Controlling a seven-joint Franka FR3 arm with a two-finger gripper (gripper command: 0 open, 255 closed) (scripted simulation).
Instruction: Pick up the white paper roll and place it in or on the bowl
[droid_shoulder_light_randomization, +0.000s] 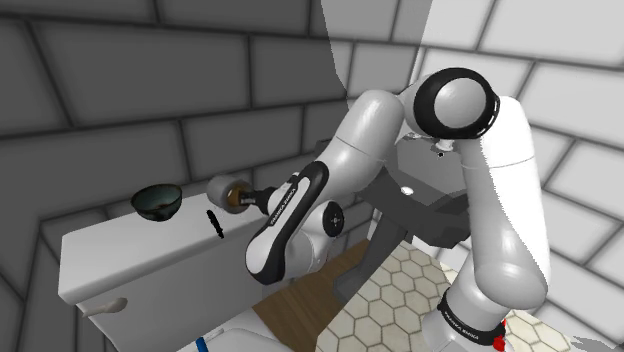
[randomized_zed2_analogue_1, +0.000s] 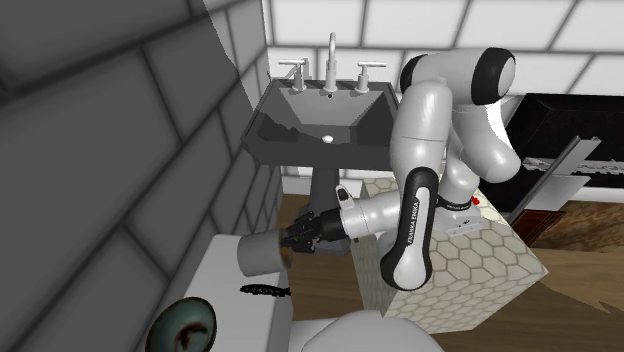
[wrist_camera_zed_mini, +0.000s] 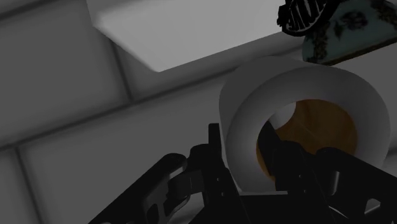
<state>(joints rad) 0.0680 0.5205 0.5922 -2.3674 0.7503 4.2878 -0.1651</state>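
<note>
Bathroom corner, grey tiled wall. Arm reaches low across from its stand to the lid of a white toilet tank (droid_shoulder_light_randomization: 130, 255); flush lever on the tank's front.

- Paper roll (droid_shoulder_light_randomization: 224, 190): pale grey-white, brown cardboard core (wrist_camera_zed_mini: 318, 127). It lies on its side at the back of the lid, close to the wall, open end facing the arm. Can't tell whether it rests on the lid or hangs just clear.
- Claw (randomized_zed2_analogue_1: 300, 238): closed on the roll. In the wrist view one finger goes into the core and the other presses the outer wraps, so it pinches the wall of the roll rather than spanning it.
- Bowl (droid_shoulder_light_randomization: 157, 203): dark, glazed and patterned, upright on the same lid, near the roll toward the shoulder view's left.
- Small black object (droid_shoulder_light_randomization: 213, 222), bristly-looking, lies on the lid between roll and bowl, nearer the front edge.
- Dark pedestal basin (randomized_zed2_analogue_1: 320, 110) stands behind the arm.

Handling, my guess: the roll is light and soft, and its wraps will compress under the pinch. The core is the stiffer part, so a hold through it looks sound. The roll hangs off one side of the claw and may tilt or swing during the carry. It could roll off the bowl's rim if set down off-centre.
</note>
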